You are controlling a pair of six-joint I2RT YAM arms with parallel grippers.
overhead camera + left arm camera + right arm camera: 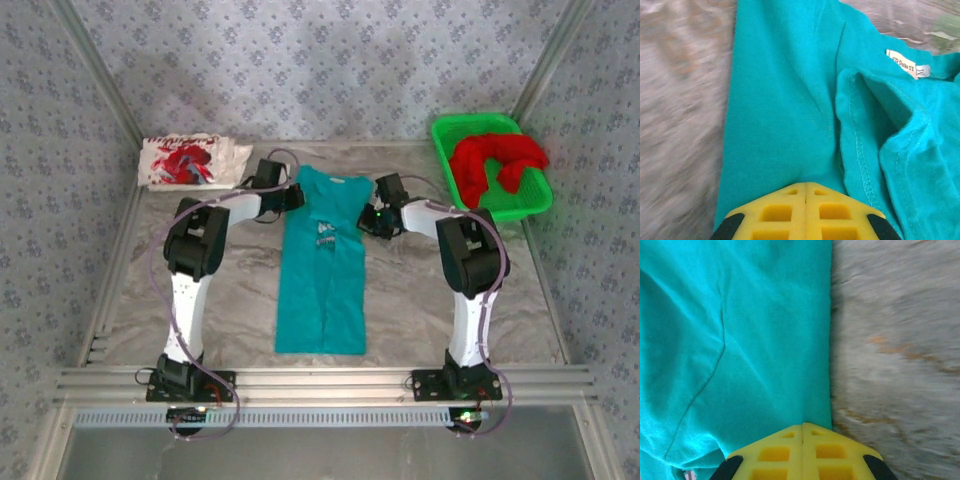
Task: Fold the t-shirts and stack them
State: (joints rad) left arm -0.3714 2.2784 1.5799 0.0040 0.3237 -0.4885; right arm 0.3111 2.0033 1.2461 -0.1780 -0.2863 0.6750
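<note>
Three t-shirts are in view, one of each colour. The teal t-shirt [322,280] lies in the middle of the table [240,290] as one long narrow strip with its sides folded in. Its collar is at the far end, and its small white chest lettering [325,238] faces up. The white t-shirt [185,160] with red print sits folded at the far left corner, well apart from the teal one. The red t-shirt [495,160] is bunched in the single green basket [475,122] at the far right corner. Two arms reach in toward the collar end. The left gripper [292,197] is at the strip's left edge near the shoulder, and the right gripper [370,220] is at its right edge just below the shoulder. In the left wrist view the two yellow fingers [775,210] are pressed together with teal cloth at their tip, and one white neck label [902,64] shows beyond a rumpled hem. In the right wrist view the fingers [830,452] are likewise pressed together, right on the shirt's straight edge. Each pair seems to pinch the cloth, though the nip itself is hidden beneath the fingers.
</note>
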